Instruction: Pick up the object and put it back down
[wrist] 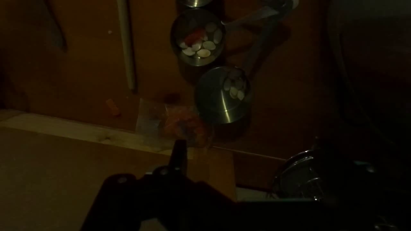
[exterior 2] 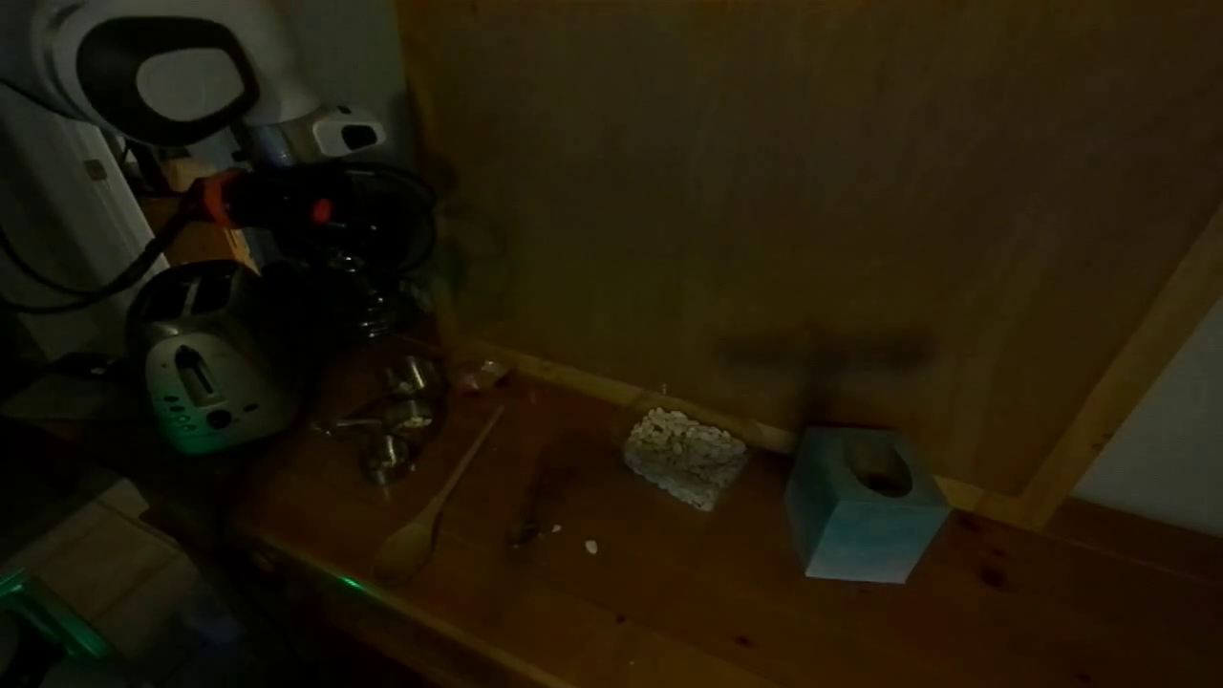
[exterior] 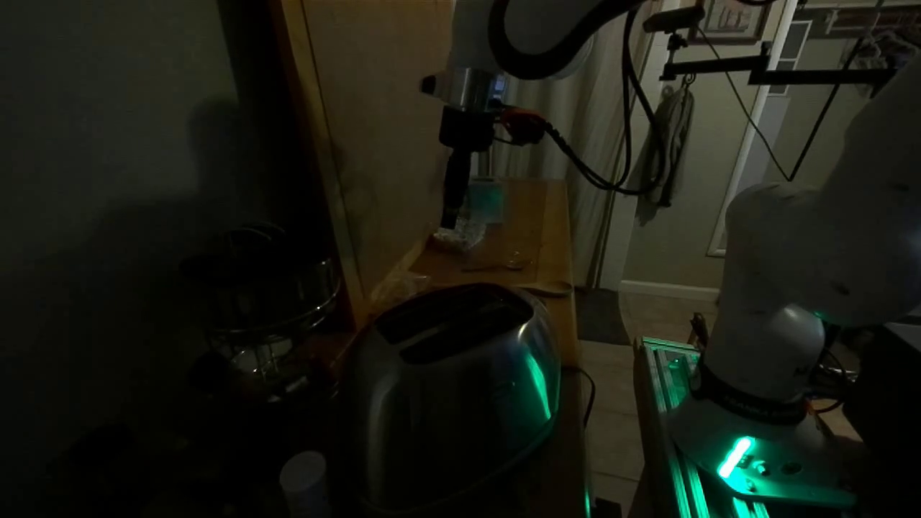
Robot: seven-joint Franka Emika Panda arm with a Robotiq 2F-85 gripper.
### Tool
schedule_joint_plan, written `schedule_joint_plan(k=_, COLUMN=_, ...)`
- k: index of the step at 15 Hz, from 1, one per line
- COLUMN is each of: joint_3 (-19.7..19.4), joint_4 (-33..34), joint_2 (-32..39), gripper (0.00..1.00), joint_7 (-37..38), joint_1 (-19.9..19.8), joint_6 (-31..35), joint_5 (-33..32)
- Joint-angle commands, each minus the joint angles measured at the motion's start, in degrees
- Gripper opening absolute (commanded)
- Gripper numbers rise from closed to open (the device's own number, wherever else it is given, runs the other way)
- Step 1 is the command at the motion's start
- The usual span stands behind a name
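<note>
The task's object is not named, and nothing singles it out. In the wrist view a metal cup (wrist: pixel 210 99) and a metal measuring cup (wrist: pixel 198 61) hold pale flat pieces; a red piece (wrist: pixel 194 37) lies in the latter. Beside them is a clear packet (wrist: pixel 184 123) with orange contents. My gripper (wrist: pixel 253 146) is above the counter, its left finger (wrist: pixel 180 157) overlapping the packet's lower edge in the picture. The other finger is lost in darkness. Nothing shows between them, and the jaws stand wide apart. In an exterior view the gripper (exterior: pixel 451 219) points down, beyond the toaster.
A toaster (exterior 2: pixel 220 392) stands at the counter's end. A wooden spoon (exterior 2: pixel 411 545), a heap of pale pieces (exterior 2: pixel 683 454) and a blue tissue box (exterior 2: pixel 865 535) are along the counter. A wooden panel (exterior 2: pixel 669 191) rises behind. Shiny metal ware (wrist: pixel 301 173) sits lower right in the wrist view.
</note>
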Motion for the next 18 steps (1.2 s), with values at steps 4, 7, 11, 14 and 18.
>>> schedule_joint_plan(k=4, joint_3=-4.46, joint_4=2.07, joint_2=8.58, gripper=1.0, joint_7=-7.87, joint_1=-1.44, joint_6=3.1, joint_5=2.57)
schedule_joint_plan(k=7, joint_3=-7.32, joint_4=2.4, joint_2=12.82, gripper=1.0, joint_7=-15.24, joint_1=-1.11, joint_6=8.16, joint_5=6.18)
schedule_joint_plan(k=11, joint_3=-9.2, joint_4=2.83, joint_2=18.22, gripper=1.0, joint_7=-28.5, joint_1=-1.33, joint_6=14.97, joint_5=13.13)
schedule_joint_plan(k=14, joint_3=-9.01, joint_4=4.28, joint_2=22.15, gripper=1.0, joint_7=-36.47, joint_1=-2.34, joint_6=19.46, joint_5=19.82)
schedule_joint_plan(k=18, joint_3=-6.58, joint_4=3.49, joint_2=21.65, gripper=1.0, joint_7=-35.71, joint_1=-4.55, joint_6=17.77, joint_5=21.41)
